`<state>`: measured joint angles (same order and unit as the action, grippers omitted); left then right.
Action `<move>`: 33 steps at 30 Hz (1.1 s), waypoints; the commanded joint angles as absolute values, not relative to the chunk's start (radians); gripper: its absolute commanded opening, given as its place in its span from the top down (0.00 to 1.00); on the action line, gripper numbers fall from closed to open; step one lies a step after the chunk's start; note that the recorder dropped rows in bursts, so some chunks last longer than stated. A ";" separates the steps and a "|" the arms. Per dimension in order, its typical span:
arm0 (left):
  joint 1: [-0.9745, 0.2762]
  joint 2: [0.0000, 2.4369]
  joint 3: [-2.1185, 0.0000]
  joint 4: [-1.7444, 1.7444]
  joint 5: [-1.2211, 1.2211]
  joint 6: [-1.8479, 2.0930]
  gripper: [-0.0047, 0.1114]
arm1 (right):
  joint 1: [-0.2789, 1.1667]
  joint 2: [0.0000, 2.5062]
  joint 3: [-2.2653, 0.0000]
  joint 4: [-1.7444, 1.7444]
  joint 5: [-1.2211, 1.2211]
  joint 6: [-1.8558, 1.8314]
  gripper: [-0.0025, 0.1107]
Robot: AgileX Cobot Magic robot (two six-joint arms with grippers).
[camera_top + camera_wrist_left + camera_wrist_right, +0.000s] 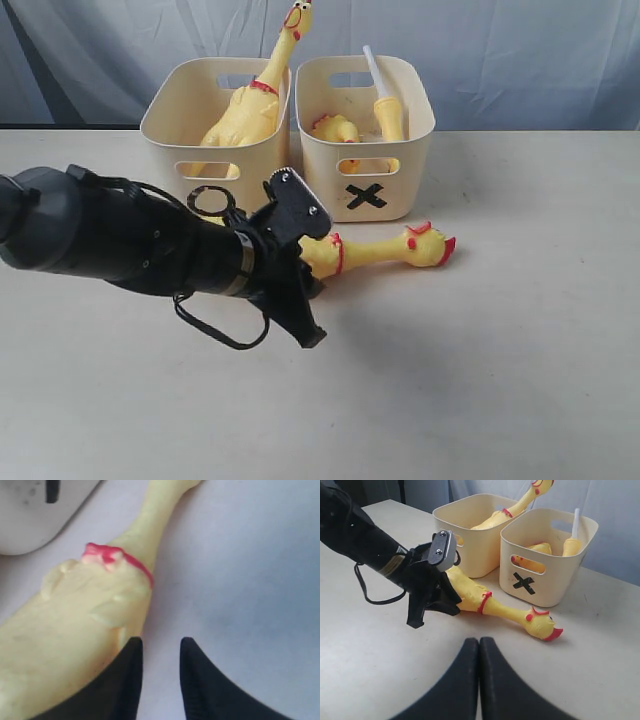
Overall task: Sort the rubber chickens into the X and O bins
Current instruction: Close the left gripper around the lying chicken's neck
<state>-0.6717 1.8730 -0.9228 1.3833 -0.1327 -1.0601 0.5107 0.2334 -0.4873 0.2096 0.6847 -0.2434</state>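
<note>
Yellow rubber chicken [385,250] lies mid-bench, before the X bin [415,185]; likely soft, light, squashy, best gripped across its plump body. Left claw [160,642] slightly apart beside it; right claw [479,641] together.

Left arm [110,235]: enters from the left of the exterior view, forearm close to level, wrist turned downward and toward the middle. A black cable [215,335] hangs in a loop under the wrist. A black bracket [298,205] sits on top of it.

Left gripper [159,680]: black fingers [122,685] stand slightly apart with a narrow, empty gap between them.

Right gripper [479,680]: black fingers [457,690] are pressed together along their inner edges and hold nothing.
</note>
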 commanded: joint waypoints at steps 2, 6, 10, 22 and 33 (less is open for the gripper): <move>-0.681 1.818 -0.906 1.622 -0.321 -1.315 0.74 | 0.508 0.227 -0.483 0.212 0.675 -0.242 0.98; -0.679 1.771 -0.906 1.744 -0.494 -1.466 0.74 | 0.508 0.227 -0.483 0.212 0.675 -0.242 0.98; -0.679 1.719 -0.910 1.744 -0.465 -1.450 0.74 | 0.508 0.227 -0.483 0.212 0.675 -0.242 0.98; -0.679 1.790 -1.015 1.744 0.081 -1.210 0.47 | 0.508 0.227 -0.483 0.214 0.675 -0.242 0.98; -0.679 1.920 -1.132 1.742 0.143 -1.200 0.41 | 0.508 0.227 -0.483 0.214 0.675 -0.242 0.98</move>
<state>-0.6777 1.9009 -1.1056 1.7488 0.1558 -1.2036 0.5107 0.2334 -0.4873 0.2118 0.6847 -0.2434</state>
